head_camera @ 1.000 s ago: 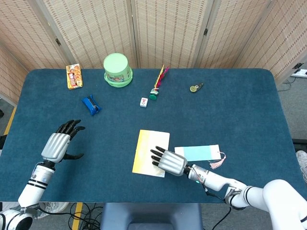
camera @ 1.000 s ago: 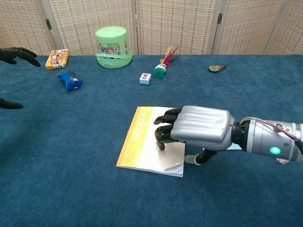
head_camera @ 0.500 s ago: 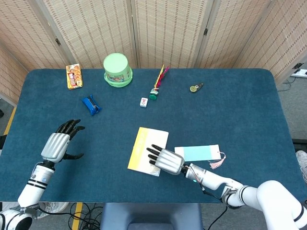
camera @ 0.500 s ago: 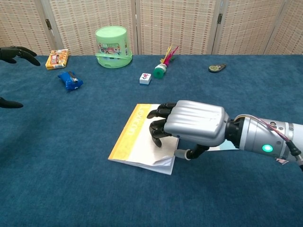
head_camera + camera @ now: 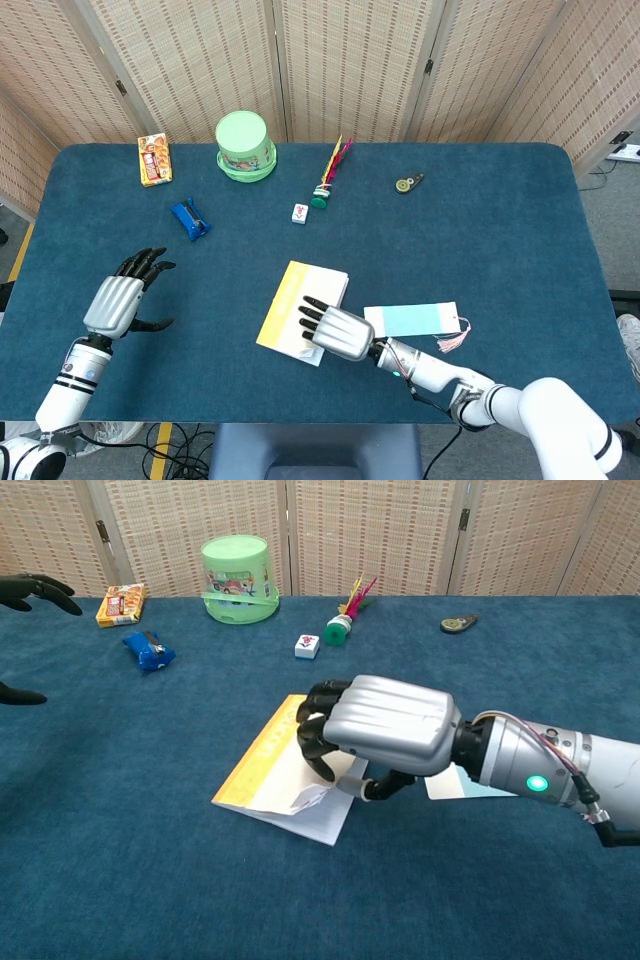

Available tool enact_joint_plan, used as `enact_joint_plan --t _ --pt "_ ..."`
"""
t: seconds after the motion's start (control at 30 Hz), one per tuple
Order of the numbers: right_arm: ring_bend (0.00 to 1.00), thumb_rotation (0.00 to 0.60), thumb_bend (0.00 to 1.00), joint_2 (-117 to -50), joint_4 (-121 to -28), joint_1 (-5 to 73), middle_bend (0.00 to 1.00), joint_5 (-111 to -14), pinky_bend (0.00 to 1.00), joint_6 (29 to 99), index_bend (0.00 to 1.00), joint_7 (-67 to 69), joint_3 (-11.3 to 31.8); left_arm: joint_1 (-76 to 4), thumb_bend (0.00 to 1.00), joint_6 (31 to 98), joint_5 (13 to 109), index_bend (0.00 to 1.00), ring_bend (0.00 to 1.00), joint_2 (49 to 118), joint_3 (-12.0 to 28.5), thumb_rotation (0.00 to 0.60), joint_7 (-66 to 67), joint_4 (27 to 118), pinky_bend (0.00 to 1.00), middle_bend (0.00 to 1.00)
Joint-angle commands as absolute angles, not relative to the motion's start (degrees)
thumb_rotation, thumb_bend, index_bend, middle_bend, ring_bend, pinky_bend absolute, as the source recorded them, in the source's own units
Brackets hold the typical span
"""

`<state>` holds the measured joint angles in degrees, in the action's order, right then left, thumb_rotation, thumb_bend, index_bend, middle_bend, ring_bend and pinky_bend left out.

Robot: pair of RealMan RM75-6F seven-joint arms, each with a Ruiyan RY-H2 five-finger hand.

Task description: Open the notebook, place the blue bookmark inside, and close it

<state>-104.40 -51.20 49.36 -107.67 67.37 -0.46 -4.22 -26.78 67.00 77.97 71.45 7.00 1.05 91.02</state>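
The notebook [image 5: 288, 304] [image 5: 262, 768], white cover with a yellow spine, lies slightly open and skewed near the table's front. My right hand [image 5: 340, 333] [image 5: 385, 725] rests on its right half, fingertips pressing the cover, thumb at the near corner, where the cover edge curls up slightly. Just right of the hand the blue bookmark [image 5: 415, 320] [image 5: 448, 785] lies flat with its pink tassel [image 5: 450, 343], mostly hidden by the hand in the chest view. My left hand [image 5: 120, 300] hovers open at the left, far from both; the chest view catches only its fingertips [image 5: 35, 588].
Along the back of the blue table [image 5: 500, 240] stand a green tub [image 5: 245, 145] [image 5: 238, 578], an orange box [image 5: 153, 160], a feathered shuttlecock [image 5: 326, 185] and a small round gadget [image 5: 406, 184]. A blue packet [image 5: 189, 219] and a small white tile [image 5: 299, 213] lie nearer the middle.
My right hand has slid left and the notebook has moved and turned with it, away from the bookmark. Its near corner now curls up. The left hand has stayed put.
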Motion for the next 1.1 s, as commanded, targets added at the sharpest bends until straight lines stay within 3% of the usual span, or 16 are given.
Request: enact_joint_plan --t 0.03,0.53,1.1 --pt "0.23 0.600 0.40 -105.1 -50.2 49.5 0.40 -107.5 0.18 67.9 0.60 0.3 -4.1 -26.7 0.13 67.0 78.0 0.22 0.06 71.4 7.0 0.600 1.0 91.0 0.15 0.09" --pt "0.36 0.600 0.46 -102.8 -51.8 47.7 0.54 -107.1 0.23 71.4 0.79 0.4 -5.4 -26.4 0.13 67.8 78.3 0.22 0.06 71.0 7.4 0.600 -0.3 90.6 0.15 0.09" --pt "0.42 0.600 0.48 -88.5 -67.9 42.0 0.59 -107.6 0.24 74.5 0.87 -9.7 -8.4 -26.4 0.13 68.4 78.9 0.22 0.06 70.9 7.7 0.600 -0.3 91.2 0.15 0.09"
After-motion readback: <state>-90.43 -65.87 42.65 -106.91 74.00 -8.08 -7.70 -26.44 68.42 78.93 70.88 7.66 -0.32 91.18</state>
